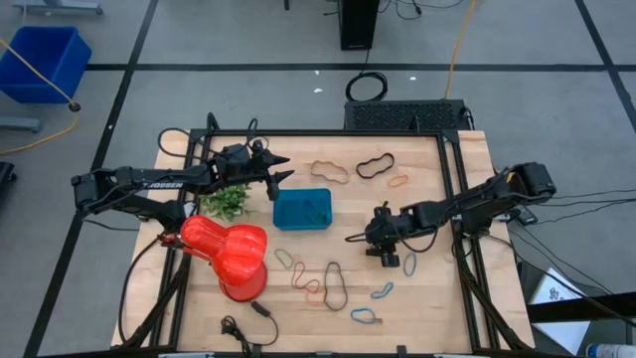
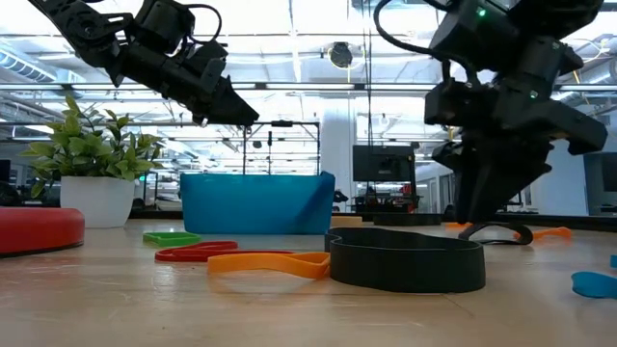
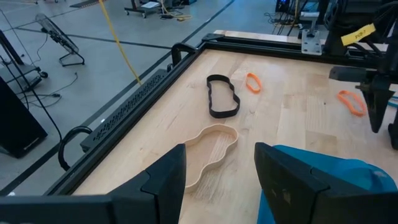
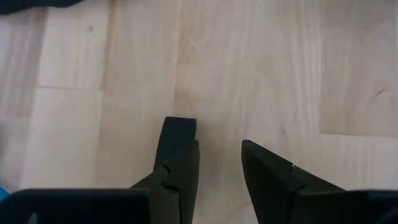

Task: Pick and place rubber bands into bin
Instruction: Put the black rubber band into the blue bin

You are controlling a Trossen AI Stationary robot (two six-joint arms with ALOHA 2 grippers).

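Note:
The teal bin (image 1: 302,209) stands mid-table, with something green inside it. Rubber bands lie flat on the wood: a tan one (image 1: 330,171), a black one (image 1: 376,165) and an orange one (image 1: 398,182) beyond the bin, and several (image 1: 333,283) toward the near edge. My left gripper (image 1: 281,179) is open and empty in the air, by the bin's far left corner. In the left wrist view (image 3: 221,180) it looks toward the tan band (image 3: 211,146). My right gripper (image 1: 383,251) points down, right of the bin. It is open, with only bare wood between its fingers (image 4: 217,162).
A red desk lamp stands at the near left and a green leafy clump (image 1: 229,202) sits left of the bin. A small cable lies by the near edge (image 1: 260,310). A black frame (image 1: 298,132) edges the table. In the low view a wide black band (image 2: 405,260) lies in front.

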